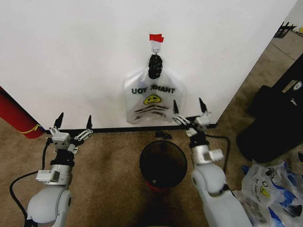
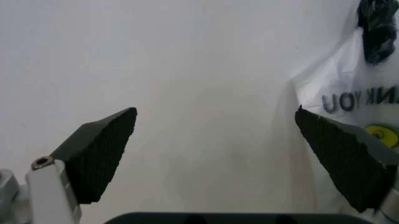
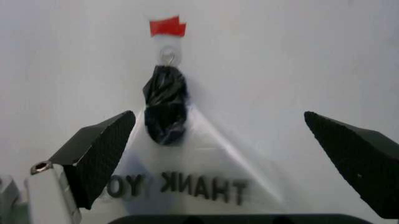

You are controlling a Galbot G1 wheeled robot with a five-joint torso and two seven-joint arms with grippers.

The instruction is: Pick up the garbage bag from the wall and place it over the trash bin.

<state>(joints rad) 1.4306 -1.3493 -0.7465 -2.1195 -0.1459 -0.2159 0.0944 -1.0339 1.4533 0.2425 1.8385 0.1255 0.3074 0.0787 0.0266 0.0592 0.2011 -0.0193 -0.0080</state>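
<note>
Pre-grasp stage, nothing held yet. The garbage bag [image 1: 152, 97] hangs on the white wall [image 1: 71, 56] from a small metal hook [image 1: 155, 46] under a strip of red tape [image 1: 156, 37]. It is the white bag with mirrored THANK YOU lettering and a yellow smiley; its dark bunched handles [image 3: 164, 105] loop over the hook.

Long axis is vertical: handles up at the hook, body fanning downward, bottom edge just above the black baseboard [image 1: 113, 128]. The flat printed face points out from the wall toward the robot.

The trash bin [image 1: 163, 164], black mesh with a red base, stands on the carpet near the wall, below the bag and slightly right, open mouth up.

The right gripper [image 1: 191, 113] is raised at the bag's lower right edge, fingers spread wide; whether it touches the plastic, cannot tell. Its wrist view looks straight at the hook and handles between the 2 pads. The left gripper [image 1: 73, 126] sits well left of the bag, low by the baseboard, fingers also wide and empty, with the bag at the edge of its view.

Judged next need: the right gripper must go up to the bunched handles, close on them just under the hook, then lift to clear the hook tip.

A red cylinder [image 1: 16, 113] leans far left; a black case [image 1: 279, 113] and loose bags [image 1: 272, 187] lie right.
</note>
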